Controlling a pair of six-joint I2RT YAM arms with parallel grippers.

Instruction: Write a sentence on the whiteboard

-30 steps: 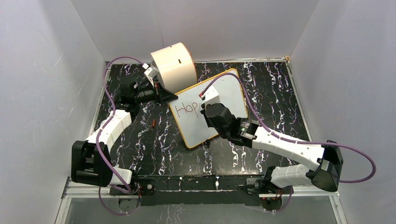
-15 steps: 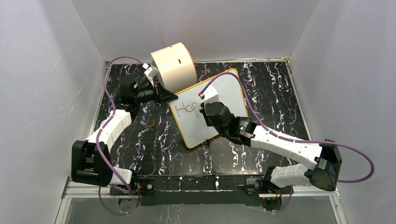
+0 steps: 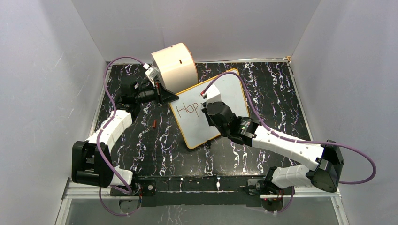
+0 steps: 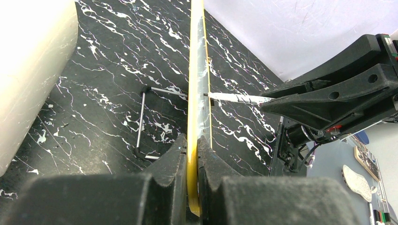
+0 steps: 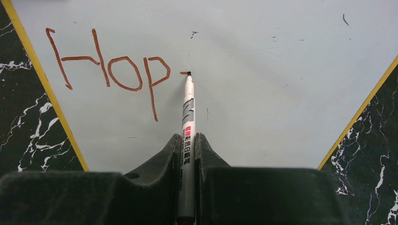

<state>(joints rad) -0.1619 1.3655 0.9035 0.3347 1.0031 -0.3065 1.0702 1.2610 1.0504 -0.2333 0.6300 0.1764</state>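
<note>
The whiteboard [image 3: 230, 93], glossy white with an orange rim, lies tilted on the black marbled table. The sentence [image 5: 112, 70] reads "Hop" in red-brown marker; it also shows in the top view [image 3: 186, 107]. My left gripper [image 3: 170, 97] is shut on the board's left rim [image 4: 193, 178]. My right gripper [image 5: 187, 145] is shut on a grey marker [image 5: 187, 122]. Its tip touches the board just right of the "p", beside a short fresh stroke [image 5: 183, 72]. In the left wrist view the marker [image 4: 234, 98] meets the board edge-on.
A cream cylinder drum [image 3: 176, 65] stands behind the board's top left corner. A small red-brown cap [image 3: 154, 123] lies on the table left of the board. A thin metal stand rod [image 4: 143, 117] lies beside the board. White walls enclose the table.
My right gripper has shifted slightly up and right along the board, and the marker has begun a small stroke after "Hop". The left arm has not moved.
</note>
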